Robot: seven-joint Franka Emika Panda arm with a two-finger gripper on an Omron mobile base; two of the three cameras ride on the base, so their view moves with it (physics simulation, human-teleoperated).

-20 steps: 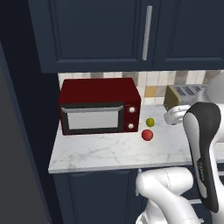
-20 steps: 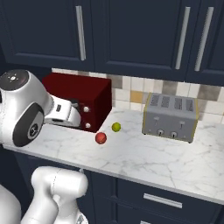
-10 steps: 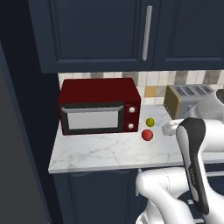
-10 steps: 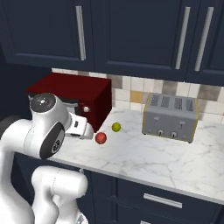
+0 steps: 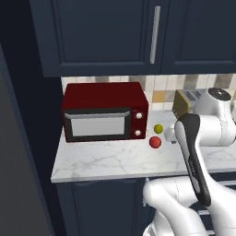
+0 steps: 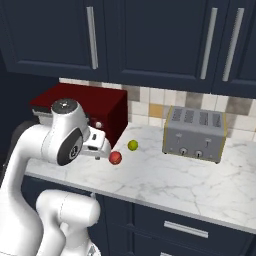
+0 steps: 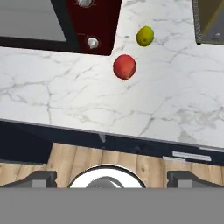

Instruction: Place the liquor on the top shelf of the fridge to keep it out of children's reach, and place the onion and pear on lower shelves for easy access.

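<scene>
On the white marble counter (image 5: 106, 159), the onion (image 5: 155, 142) is sitting just in front of the microwave's right front corner, and the pear (image 5: 158, 128) is sitting close behind it, apart from it, between the dark red microwave (image 5: 105, 111) and the grey four-slot toaster (image 6: 195, 132). Both balls are lying free on the stone, with nothing gripping them.

From the hand view, the gripper (image 7: 112, 177) is looking down from off the counter's front edge, over the wood floor (image 7: 144, 164); its two dark tips are showing far apart at the bottom corners, so the pincer is standing wide and holding nothing. The onion (image 7: 124, 66) and pear (image 7: 145, 36) are lying well beyond the tips.

Navy upper cabinets (image 6: 150, 40) with long metal handles are hanging above the counter, and navy drawer fronts (image 6: 185, 225) are sitting below it.

The white arm is covering part of the toaster in the left base view and part of the microwave in the right base view. A tall dark grey panel (image 5: 18, 184) is being cut off at the left edge of the left base view; what it belongs to cannot be told.
</scene>
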